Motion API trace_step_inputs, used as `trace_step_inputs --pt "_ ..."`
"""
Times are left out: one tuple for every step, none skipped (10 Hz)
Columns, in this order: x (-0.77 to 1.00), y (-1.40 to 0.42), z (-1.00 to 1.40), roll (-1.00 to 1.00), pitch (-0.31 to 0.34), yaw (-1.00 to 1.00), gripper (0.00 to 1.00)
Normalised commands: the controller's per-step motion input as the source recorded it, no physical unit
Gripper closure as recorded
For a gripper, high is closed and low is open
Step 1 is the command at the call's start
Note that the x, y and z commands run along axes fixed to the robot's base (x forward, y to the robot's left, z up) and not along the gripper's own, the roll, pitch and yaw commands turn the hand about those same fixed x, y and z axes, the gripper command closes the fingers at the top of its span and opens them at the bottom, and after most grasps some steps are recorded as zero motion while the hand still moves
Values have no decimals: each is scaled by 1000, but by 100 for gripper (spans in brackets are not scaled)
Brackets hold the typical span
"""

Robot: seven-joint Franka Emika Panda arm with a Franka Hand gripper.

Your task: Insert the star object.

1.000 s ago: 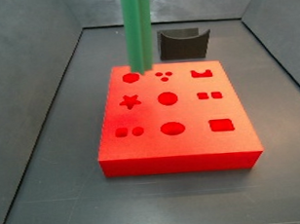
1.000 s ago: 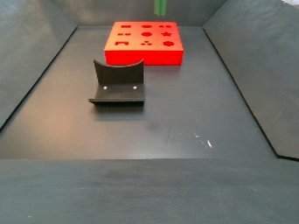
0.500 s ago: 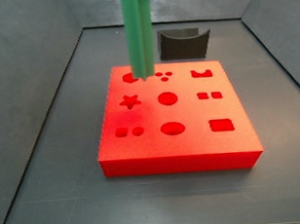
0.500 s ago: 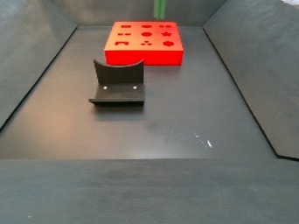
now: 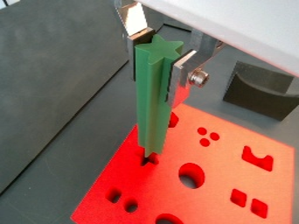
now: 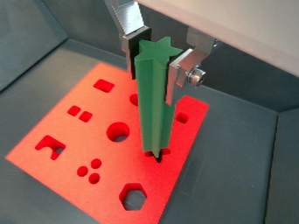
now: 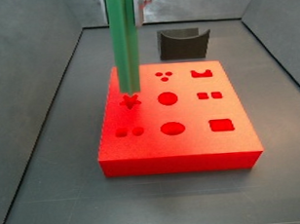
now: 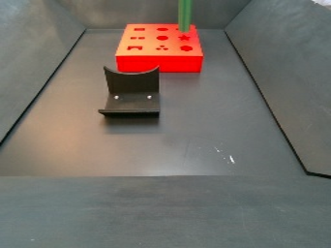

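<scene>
My hand [image 5: 162, 48] is clamped on the top end of the star object [image 5: 153, 101]; silver finger plates sit on both sides of its star-shaped end in both wrist views, upper centre of each frame. The rod hangs straight down from the hand, long axis vertical. Its lower tip sits just above the star-shaped hole in the red block [image 7: 177, 122], centre-left of the block's top in a side view. In a wrist view [image 6: 153, 96] the tip looks to be still a little above the hole mouth; I can't tell how far. So the move turns on straight-down travel with the ridges lined up to the star points, and alignment looks close, judging from these views.

The block has other cutouts: circles, squares, a hexagon, small dot groups. It sits on the dark tabletop [image 8: 195, 145], at the centre of that side view. The fixture [image 8: 130, 92], a dark bracket, stands just behind the block, upper centre-right there. No writing, labels or brands readable anywhere.
</scene>
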Motion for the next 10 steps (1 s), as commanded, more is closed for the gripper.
trace_step_inputs --pt "0 0 -323 -23 -17 -160 100" --pt "0 0 -294 -30 -20 -143 100" --pt "0 0 -289 -31 -29 -100 100" --pt "-11 0 -214 -1 -7 -66 100" --pt "109 -31 -103 -20 0 0 100" --pt "157 -6 -131 -37 -10 0 100" --pt "177 -11 -103 -54 -11 0 100" --pt "166 0 -154 -109 -50 -11 100" --pt "17 0 -311 -93 -84 -106 100" --pt "0 0 -346 -36 -54 -80 100"
